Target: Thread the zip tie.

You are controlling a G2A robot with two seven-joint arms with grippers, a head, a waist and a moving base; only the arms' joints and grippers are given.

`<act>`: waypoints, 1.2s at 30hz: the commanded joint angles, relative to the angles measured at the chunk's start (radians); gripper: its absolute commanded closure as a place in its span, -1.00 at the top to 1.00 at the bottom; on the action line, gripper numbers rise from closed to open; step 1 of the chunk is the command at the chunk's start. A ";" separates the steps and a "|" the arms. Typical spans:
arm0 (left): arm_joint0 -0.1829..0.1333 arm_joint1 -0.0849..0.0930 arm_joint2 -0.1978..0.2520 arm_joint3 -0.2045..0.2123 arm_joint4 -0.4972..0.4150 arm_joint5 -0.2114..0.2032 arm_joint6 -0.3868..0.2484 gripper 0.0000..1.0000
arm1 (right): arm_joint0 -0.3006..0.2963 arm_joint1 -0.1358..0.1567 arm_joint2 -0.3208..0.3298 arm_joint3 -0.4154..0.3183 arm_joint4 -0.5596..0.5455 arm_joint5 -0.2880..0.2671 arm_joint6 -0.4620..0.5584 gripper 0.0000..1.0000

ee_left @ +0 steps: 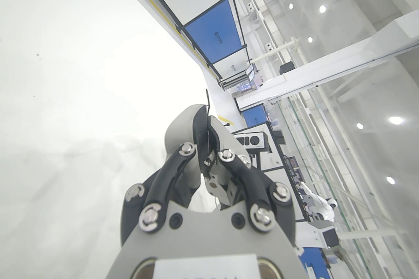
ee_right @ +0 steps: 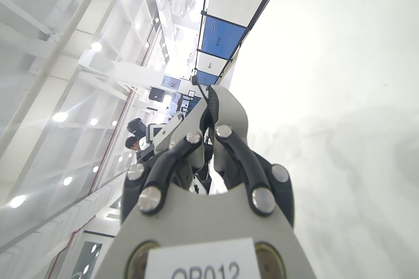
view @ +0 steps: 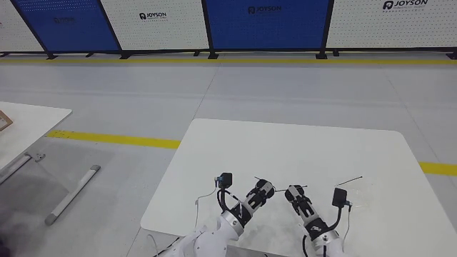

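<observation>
Found both arms at near edge of white table [view: 307, 143], side by side. Logged left gripper [view: 265, 187] and right gripper [view: 291, 191] tipped toward each other, close but apart.

Marked left jaws as clenched on zip tie [ee_left: 207, 97]. Saw thin black strip pinched between the pads, short tip poking out past the fingertips.

Marked right jaws as clenched too, grasping a black strip just below a square head. Saw that head sticking out beyond the fingertips in right wrist view. Could not tell from wrist views whether one tie or two.

Spotted in top view a thin black line across the gap between the two grippers, running on a little to the right past the right one.

Noted second thin black strip [view: 350, 180] lying flat on table, right of right gripper and slightly farther out, apart from both grippers.

Noted grey floor past the far table edge, with yellow line [view: 107, 139] running left to right. Caught corner of another white table [view: 28, 125] at left, well apart.

Logged row of pegboard panels along the far wall, blue panel [view: 268, 7] between white panels [view: 150, 14].
</observation>
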 commanded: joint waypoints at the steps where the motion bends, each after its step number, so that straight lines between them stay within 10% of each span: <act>1: 0.004 0.000 -0.007 -0.003 -0.018 -0.023 -0.003 -1.00 | -0.003 -0.001 0.003 -0.001 0.013 -0.007 -0.001 -1.00; 21: -0.007 -0.011 0.010 0.015 -0.069 -0.081 -0.041 -1.00 | 0.023 -0.008 0.004 0.028 0.094 -0.029 0.044 -1.00; 29: -0.020 -0.019 0.025 0.036 -0.017 -0.026 0.003 -1.00 | 0.005 -0.009 0.014 0.026 0.064 -0.025 -0.001 -1.00; 36: -0.026 -0.023 0.038 0.036 0.013 0.003 -0.009 -0.54 | -0.006 -0.012 0.002 0.004 0.028 -0.011 -0.035 -1.00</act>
